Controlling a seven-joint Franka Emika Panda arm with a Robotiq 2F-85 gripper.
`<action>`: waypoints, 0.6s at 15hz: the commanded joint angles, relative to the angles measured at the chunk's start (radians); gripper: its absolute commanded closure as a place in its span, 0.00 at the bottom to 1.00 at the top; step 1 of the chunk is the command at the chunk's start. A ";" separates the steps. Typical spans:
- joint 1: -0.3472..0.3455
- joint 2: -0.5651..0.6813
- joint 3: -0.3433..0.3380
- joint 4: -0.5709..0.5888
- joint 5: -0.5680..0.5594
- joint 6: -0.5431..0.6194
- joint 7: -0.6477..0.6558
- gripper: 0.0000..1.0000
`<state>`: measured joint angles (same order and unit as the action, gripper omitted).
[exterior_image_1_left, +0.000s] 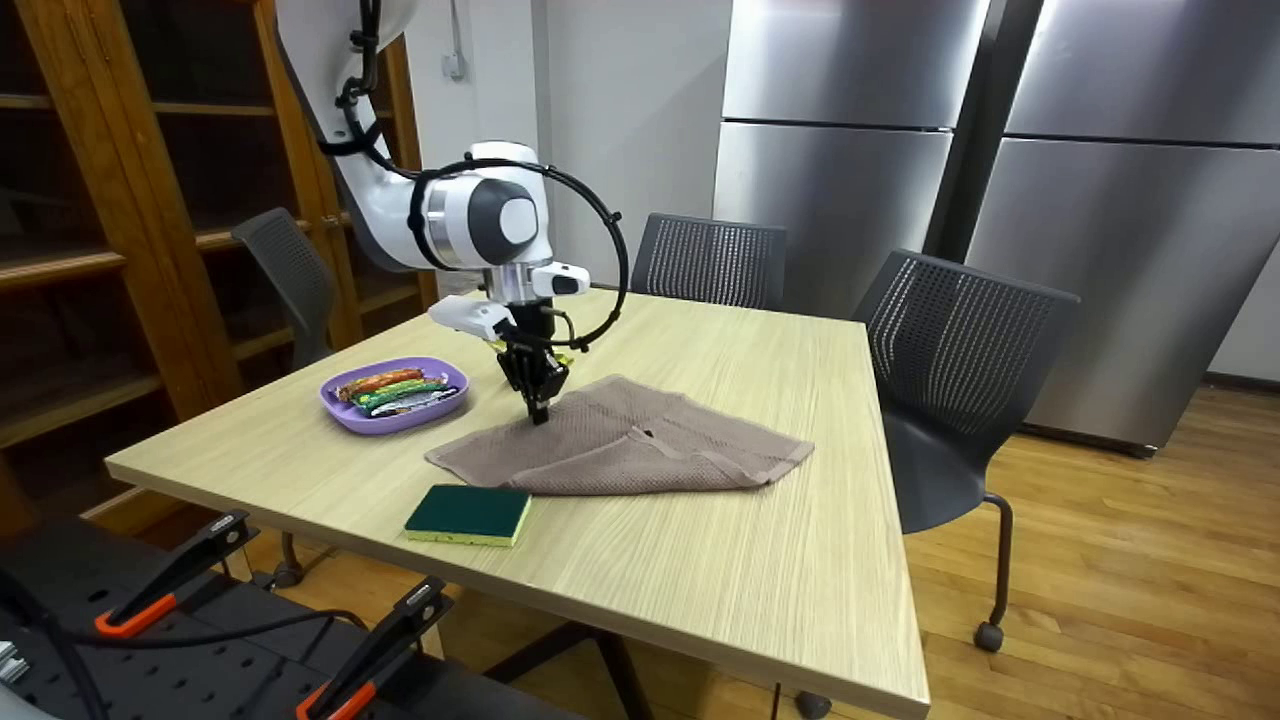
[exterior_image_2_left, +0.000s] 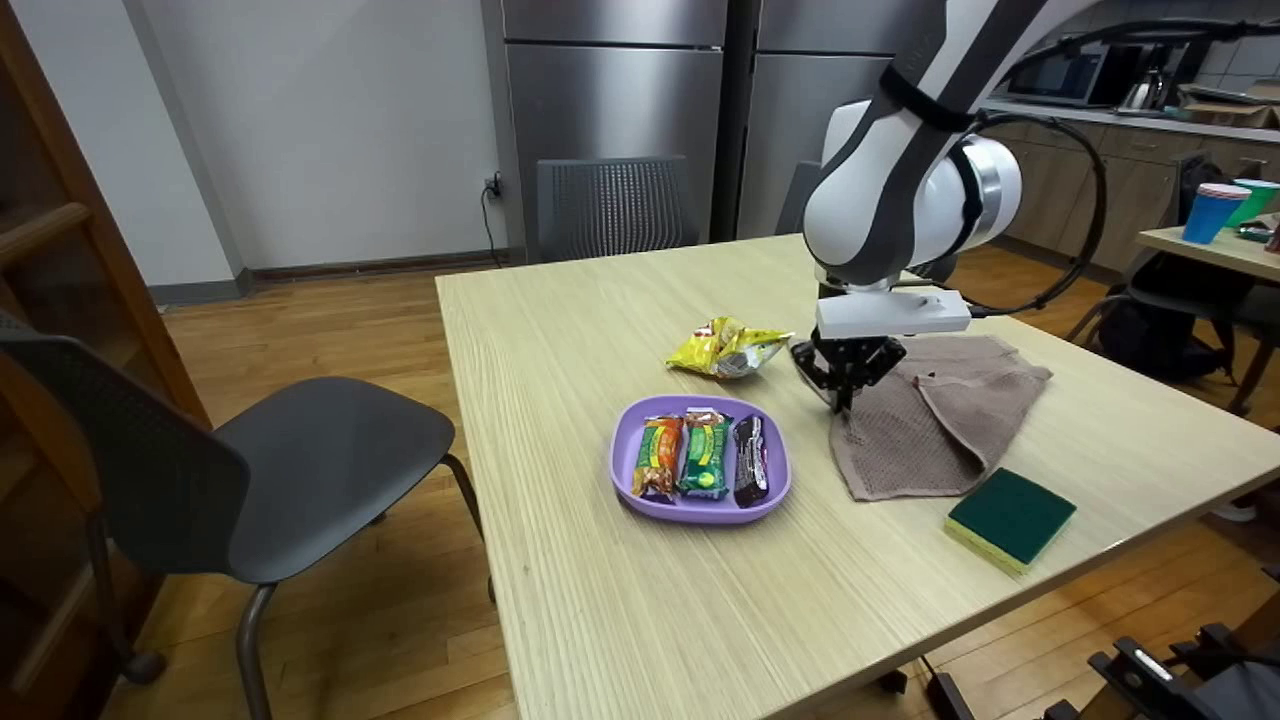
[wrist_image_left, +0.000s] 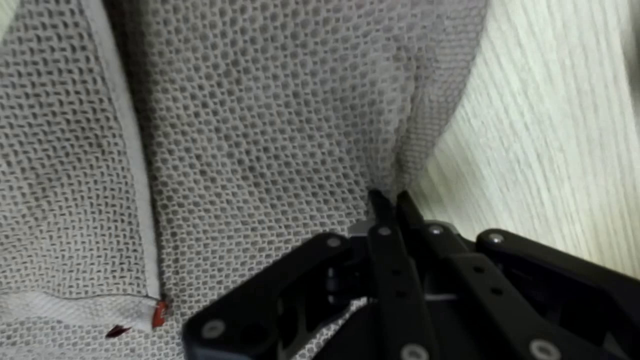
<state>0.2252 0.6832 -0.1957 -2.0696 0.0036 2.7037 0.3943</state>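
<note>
Right of centre in the wrist view, the claw (wrist_image_left: 392, 198) pinches the cloth (wrist_image_left: 270, 130), whose small fold may slip if pulled

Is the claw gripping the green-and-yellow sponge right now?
No: the wrist view shows the claw closed on a fold of the taupe cloth, while in an exterior view the sponge lies apart on the table.
</note>
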 joint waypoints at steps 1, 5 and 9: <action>0.029 -0.047 -0.003 -0.069 -0.041 0.021 0.010 0.99; 0.045 -0.067 0.000 -0.098 -0.057 0.033 0.008 0.99; 0.066 -0.082 0.002 -0.119 -0.071 0.032 0.008 0.99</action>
<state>0.2743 0.6506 -0.1949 -2.1356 -0.0377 2.7241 0.3940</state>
